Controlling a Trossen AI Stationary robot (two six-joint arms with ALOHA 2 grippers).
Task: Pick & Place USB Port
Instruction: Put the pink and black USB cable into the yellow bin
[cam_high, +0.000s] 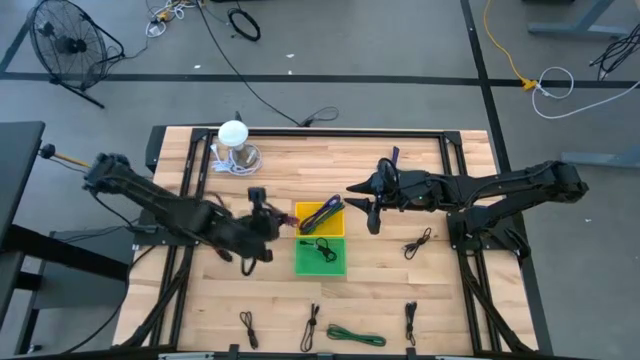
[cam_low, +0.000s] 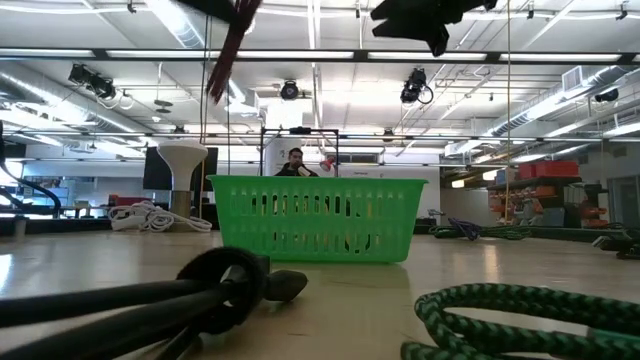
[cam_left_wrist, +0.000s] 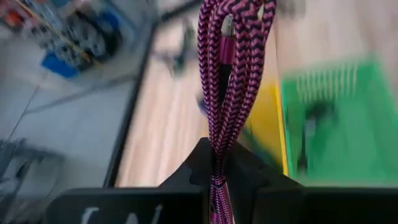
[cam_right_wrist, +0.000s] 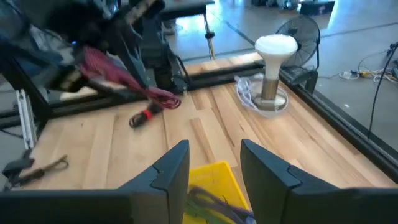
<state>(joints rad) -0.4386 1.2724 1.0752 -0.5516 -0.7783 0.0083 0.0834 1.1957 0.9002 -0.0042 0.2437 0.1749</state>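
The purple braided cable (cam_left_wrist: 231, 81) was clamped in the left tool (cam_high: 268, 222), bunched into a loop whose long axis ran straight out ahead of the closed tips. In the high view it hung above the table (cam_high: 200, 290), lifted clear of the wood, just to the left of the yellow bin (cam_high: 334, 226), which already held a similar purple cable. The green basket (cam_high: 320, 256) sat touching the yellow bin on its near side. So the likely drop spot lay a short way to the right of the held cable, with the left arm plainly the nearer one. The right tool (cam_high: 368, 207) hovered on the far-right side of the yellow bin, its tips standing apart and holding nothing.
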